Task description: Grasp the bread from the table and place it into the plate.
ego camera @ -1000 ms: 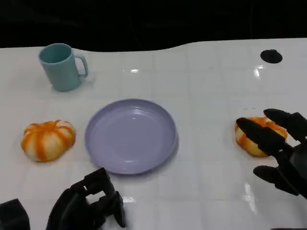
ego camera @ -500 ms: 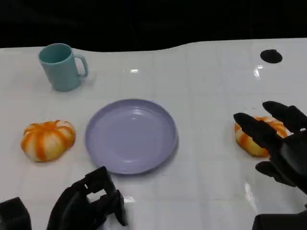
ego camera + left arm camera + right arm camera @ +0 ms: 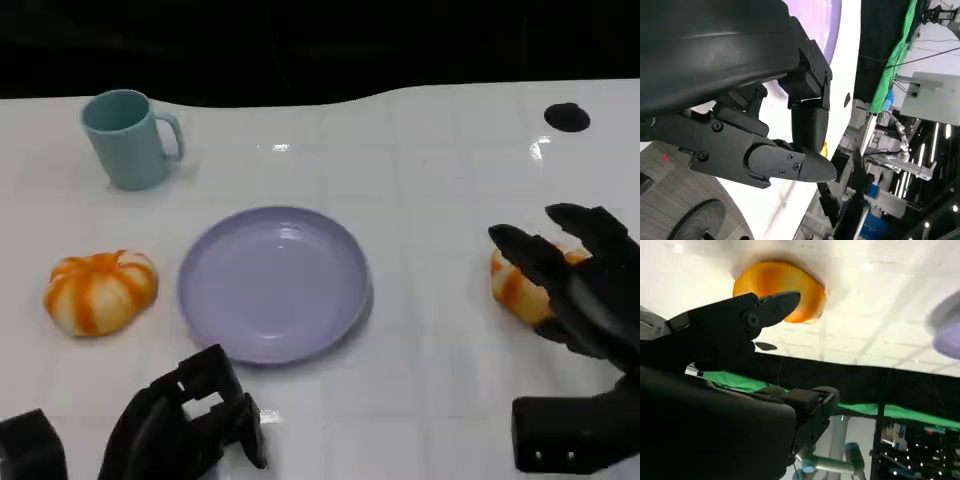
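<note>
Head view: right hand (image 3: 580, 285) spreads its fingers over the orange-striped round bread (image 3: 520, 285) lying on the white table (image 3: 430, 170), right of the lavender round plate (image 3: 272, 283); left hand (image 3: 185, 425) rests curled, holding nothing. Right wrist view: a fingertip (image 3: 785, 301) hangs beside the bread (image 3: 790, 290), not closed on it.

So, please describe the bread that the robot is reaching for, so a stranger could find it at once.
Start from the lilac plate in the middle of the white table. The bread lies on the table at its right, under the spread fingers of the right hand. The other orange loaf lies left, untouched.
</note>
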